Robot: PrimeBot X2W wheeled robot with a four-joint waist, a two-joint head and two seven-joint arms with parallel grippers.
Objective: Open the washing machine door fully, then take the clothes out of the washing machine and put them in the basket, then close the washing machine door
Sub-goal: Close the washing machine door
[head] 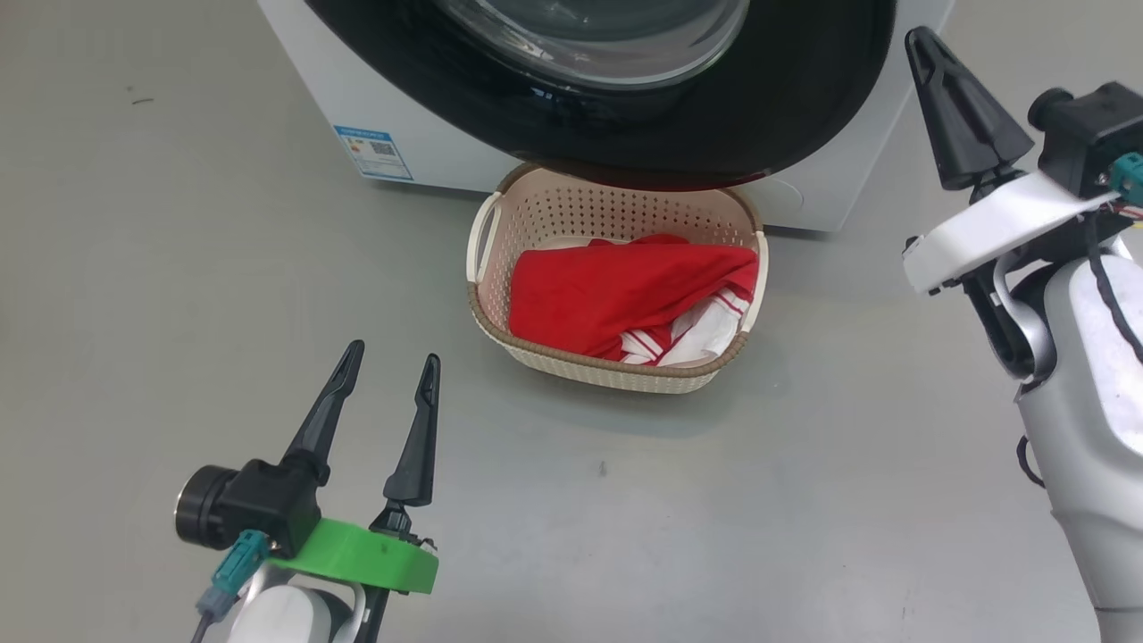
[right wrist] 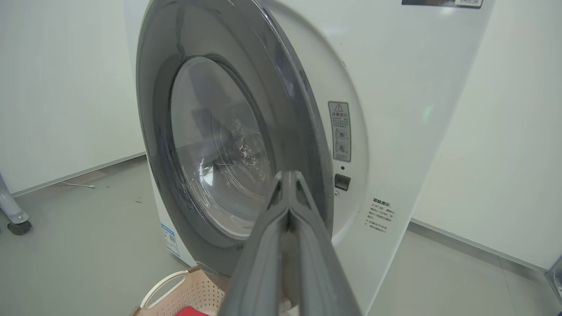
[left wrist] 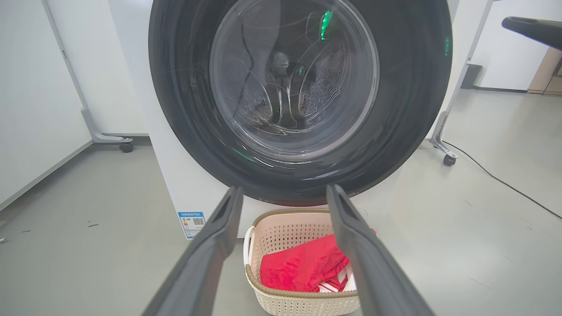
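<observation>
Left gripper (head: pixel 395 353): fingers spread apart and empty, well above the grey floor (head: pixel 179 268), pointing toward the basket (head: pixel 607 210). Right gripper (head: pixel 921 40): fingers pressed together on nothing, raised beside the right edge of the washing machine door (head: pixel 786 98); contact could not be judged. The door stood slightly ajar against the washing machine (head: pixel 420 134). The clothes (head: pixel 616 290) lay in the basket, which sat on the floor just below the door.

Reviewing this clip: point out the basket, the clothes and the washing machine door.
basket (head: pixel 625 377), head view, cream front wall.
clothes (head: pixel 616 290), head view, middle of the red fabric.
washing machine door (head: pixel 804 94), head view, glossy black ring, right side.
</observation>
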